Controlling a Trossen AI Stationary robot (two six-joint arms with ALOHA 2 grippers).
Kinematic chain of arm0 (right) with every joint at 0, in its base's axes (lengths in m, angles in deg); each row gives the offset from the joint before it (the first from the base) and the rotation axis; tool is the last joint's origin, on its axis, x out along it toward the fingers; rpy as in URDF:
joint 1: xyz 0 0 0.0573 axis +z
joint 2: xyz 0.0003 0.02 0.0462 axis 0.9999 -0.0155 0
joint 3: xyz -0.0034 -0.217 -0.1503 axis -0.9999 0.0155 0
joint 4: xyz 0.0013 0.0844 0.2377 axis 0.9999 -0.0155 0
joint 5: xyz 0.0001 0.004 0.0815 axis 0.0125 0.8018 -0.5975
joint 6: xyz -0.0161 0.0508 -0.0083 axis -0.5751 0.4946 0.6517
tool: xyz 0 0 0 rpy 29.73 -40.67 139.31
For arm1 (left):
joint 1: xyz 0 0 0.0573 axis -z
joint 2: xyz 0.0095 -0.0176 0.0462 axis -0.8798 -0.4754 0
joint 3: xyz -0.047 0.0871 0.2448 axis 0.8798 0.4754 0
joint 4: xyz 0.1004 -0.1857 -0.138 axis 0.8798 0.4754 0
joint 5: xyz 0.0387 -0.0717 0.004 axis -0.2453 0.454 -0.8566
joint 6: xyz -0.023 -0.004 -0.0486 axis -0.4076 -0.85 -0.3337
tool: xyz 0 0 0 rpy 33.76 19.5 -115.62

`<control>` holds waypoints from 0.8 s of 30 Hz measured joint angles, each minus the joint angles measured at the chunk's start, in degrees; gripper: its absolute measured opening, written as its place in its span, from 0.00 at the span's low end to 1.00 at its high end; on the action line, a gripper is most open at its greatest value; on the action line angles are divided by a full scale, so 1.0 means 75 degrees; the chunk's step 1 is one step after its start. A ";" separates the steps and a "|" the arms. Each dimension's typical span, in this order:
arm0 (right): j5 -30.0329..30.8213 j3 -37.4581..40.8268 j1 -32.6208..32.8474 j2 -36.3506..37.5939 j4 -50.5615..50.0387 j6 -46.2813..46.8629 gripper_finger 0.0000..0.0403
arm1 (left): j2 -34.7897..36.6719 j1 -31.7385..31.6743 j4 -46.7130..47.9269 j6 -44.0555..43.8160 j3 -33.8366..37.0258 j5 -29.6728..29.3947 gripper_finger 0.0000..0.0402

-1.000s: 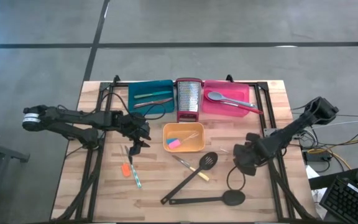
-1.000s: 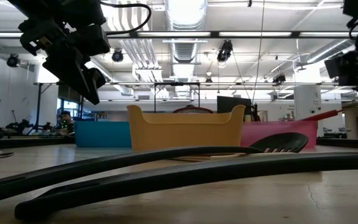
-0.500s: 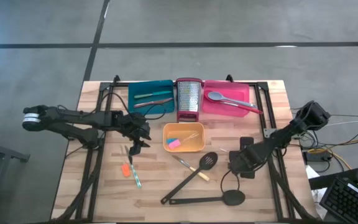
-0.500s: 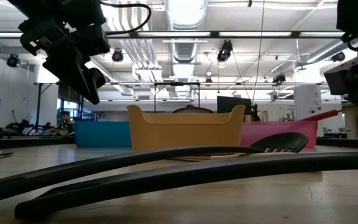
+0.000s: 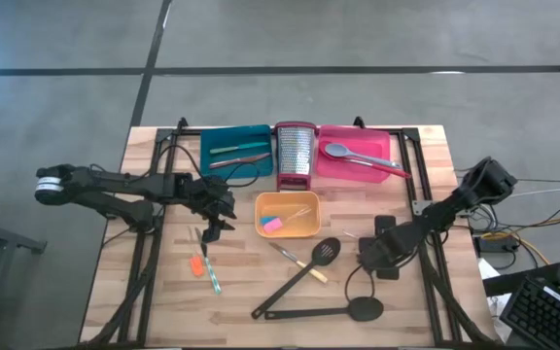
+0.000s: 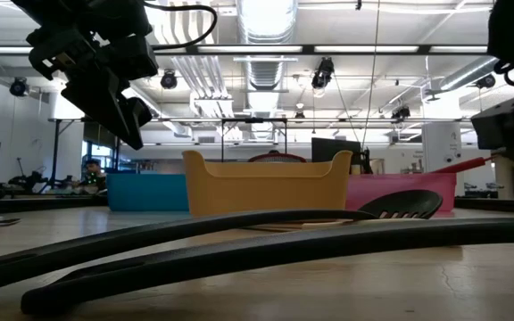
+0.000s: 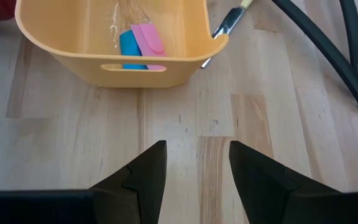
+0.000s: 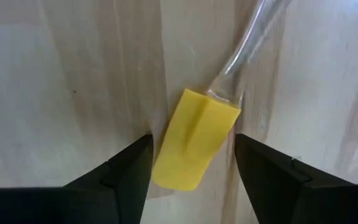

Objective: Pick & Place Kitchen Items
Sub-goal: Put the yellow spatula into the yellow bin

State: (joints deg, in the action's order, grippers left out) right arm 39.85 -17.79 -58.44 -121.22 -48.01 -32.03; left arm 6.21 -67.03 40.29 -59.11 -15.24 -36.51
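Right wrist view: yellow spatula (image 8: 194, 140) lies between released right pincer (image 8: 191, 163) fingers.

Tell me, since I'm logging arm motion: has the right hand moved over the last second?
Yes. In the high view the right hand has lowered toward the table, and it is now open over a small yellow spatula.

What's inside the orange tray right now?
The orange plastic tray holds a small blue piece and a small pink piece side by side, with a thin clear handle running from them. Its near wall hides some of the floor.
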 joint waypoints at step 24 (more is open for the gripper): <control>-0.0495 0.0133 -0.0483 0.0521 -0.0103 0.1127 0.05 | -0.0001 0.0001 -0.0008 0.0025 0.0000 0.0000 0.45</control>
State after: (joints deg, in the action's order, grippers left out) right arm 36.13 -16.79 -62.06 -117.31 -48.78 -23.58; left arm 6.20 -67.03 40.23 -58.92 -15.24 -36.51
